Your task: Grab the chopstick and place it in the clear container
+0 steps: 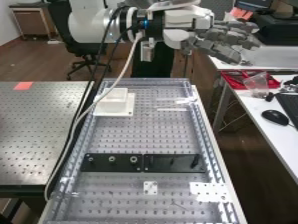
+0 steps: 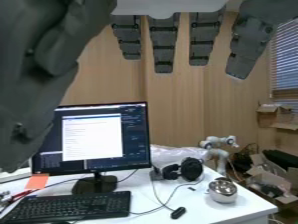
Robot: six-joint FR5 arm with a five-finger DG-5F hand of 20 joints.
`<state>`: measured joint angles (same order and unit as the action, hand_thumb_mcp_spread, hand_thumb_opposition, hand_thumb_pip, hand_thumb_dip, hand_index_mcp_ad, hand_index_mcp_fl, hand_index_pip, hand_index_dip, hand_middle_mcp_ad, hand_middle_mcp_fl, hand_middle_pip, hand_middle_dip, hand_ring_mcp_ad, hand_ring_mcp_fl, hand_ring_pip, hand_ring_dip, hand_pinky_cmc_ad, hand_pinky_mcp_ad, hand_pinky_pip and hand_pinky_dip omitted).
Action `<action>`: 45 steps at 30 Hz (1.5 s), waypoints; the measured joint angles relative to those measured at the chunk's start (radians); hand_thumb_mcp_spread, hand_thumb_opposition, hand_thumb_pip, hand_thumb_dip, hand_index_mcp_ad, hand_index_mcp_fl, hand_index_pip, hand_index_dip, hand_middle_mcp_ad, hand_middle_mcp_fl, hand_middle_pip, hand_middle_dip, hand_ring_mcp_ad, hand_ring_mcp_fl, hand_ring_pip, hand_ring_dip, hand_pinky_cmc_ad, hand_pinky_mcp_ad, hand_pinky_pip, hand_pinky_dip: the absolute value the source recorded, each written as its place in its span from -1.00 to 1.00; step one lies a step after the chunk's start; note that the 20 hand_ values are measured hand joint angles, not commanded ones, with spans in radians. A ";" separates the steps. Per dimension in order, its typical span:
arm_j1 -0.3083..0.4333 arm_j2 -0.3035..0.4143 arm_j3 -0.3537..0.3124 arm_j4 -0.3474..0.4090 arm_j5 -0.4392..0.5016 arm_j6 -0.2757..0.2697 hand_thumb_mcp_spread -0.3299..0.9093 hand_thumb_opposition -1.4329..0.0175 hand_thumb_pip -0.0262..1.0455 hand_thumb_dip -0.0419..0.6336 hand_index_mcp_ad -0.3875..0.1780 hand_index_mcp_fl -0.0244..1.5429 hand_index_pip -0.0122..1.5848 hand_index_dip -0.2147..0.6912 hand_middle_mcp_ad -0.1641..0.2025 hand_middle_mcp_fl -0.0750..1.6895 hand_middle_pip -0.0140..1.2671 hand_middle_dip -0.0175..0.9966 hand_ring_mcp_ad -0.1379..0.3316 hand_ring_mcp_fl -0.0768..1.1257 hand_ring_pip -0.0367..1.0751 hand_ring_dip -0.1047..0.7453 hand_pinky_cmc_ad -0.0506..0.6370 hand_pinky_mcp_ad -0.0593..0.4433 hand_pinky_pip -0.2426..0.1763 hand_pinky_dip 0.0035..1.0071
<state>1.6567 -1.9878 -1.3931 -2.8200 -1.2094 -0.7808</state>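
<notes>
Whitish, boxy container (image 1: 112, 105) on white plate (image 1: 130, 106); robot hand (image 1: 224, 42) wide, fingers extended.

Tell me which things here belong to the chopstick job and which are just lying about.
For the job:
hand
bench
pale strip, possibly the chopstick
clear container on the white plate

Just lying about:
computer mouse
keyboard
headphones
round metal pot
</notes>
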 joint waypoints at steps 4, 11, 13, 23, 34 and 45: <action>0.002 0.000 0.000 0.000 0.005 -0.002 -0.70 -0.24 0.41 -0.97 0.24 -0.90 -0.88 -0.47 0.44 -0.83 -0.74 -0.38 0.41 -0.83 -0.75 -0.39 0.40 0.68 -0.35 -0.44; 0.007 0.002 -0.003 0.009 0.024 -0.008 -0.70 -0.24 0.49 -0.96 0.24 -0.90 -0.88 -0.47 0.45 -0.83 -0.74 -0.38 0.41 -0.83 -0.75 -0.39 0.40 0.68 -0.35 -0.44; 0.009 0.002 -0.004 0.012 0.029 -0.011 -0.70 -0.24 0.49 -0.96 0.24 -0.90 -0.88 -0.47 0.45 -0.83 -0.74 -0.38 0.41 -0.83 -0.75 -0.39 0.40 0.68 -0.35 -0.44; 0.011 0.004 -0.005 0.012 0.030 -0.017 -0.70 -0.24 0.49 -0.96 0.24 -0.90 -0.88 -0.47 0.45 -0.83 -0.74 -0.38 0.41 -0.83 -0.75 -0.39 0.40 0.68 -0.35 -0.44; 0.006 0.003 0.000 0.009 -0.006 -0.019 -0.69 -0.26 0.49 -0.96 0.23 -0.90 -0.88 -0.47 0.44 -0.83 -0.74 -0.38 0.39 -0.83 -0.75 -0.39 0.40 0.68 -0.35 -0.44; 0.003 0.005 -0.001 0.008 -0.026 -0.018 -0.69 -0.26 0.48 -0.96 0.19 -0.90 -0.88 -0.47 0.45 -0.84 -0.74 -0.38 0.46 -0.83 -0.75 -0.39 0.40 0.68 -0.37 -0.43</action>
<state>1.6601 -1.9832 -1.3937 -2.8122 -1.2357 -0.7986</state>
